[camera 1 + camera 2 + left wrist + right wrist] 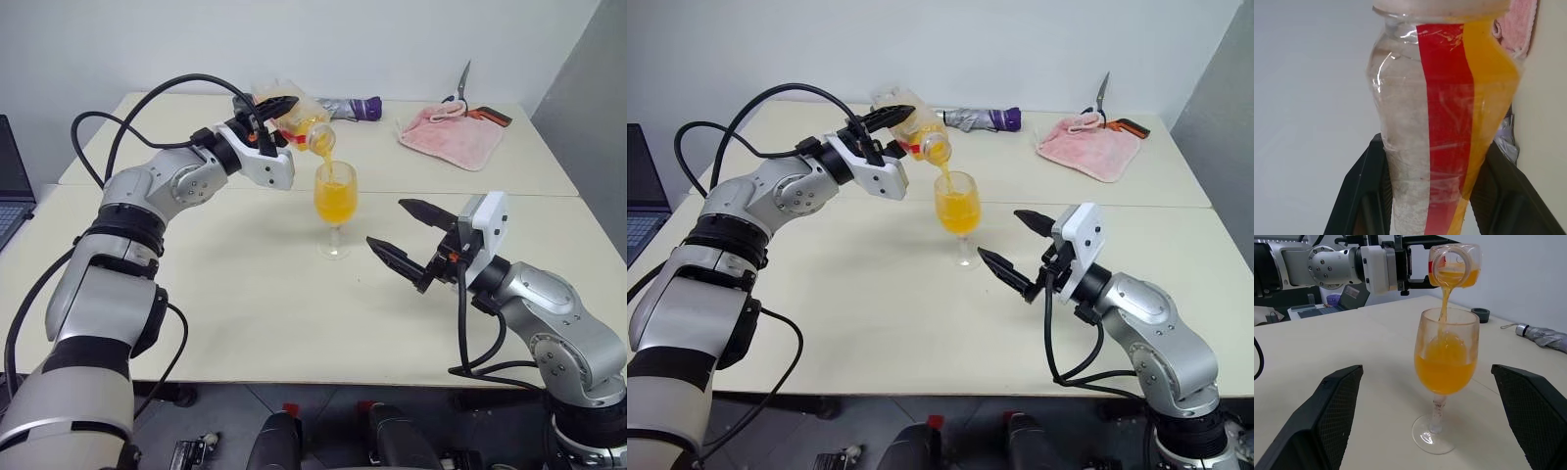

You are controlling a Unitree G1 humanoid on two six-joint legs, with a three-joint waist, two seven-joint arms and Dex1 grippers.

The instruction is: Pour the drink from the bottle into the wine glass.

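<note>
Currently mid-pour: left end effector (277,119) is clamped on the tipped bottle (297,119), with drink (333,200) streaming into the wine glass (334,211) at desk (245,313) centre, bowl over half full. Some drink remains in the bottle. Right end effector (402,235) is wide open, empty, just beside the glass.

no readable text anywhere, bottle (1449,122) label strip plain red and white, no lettering legible
</note>
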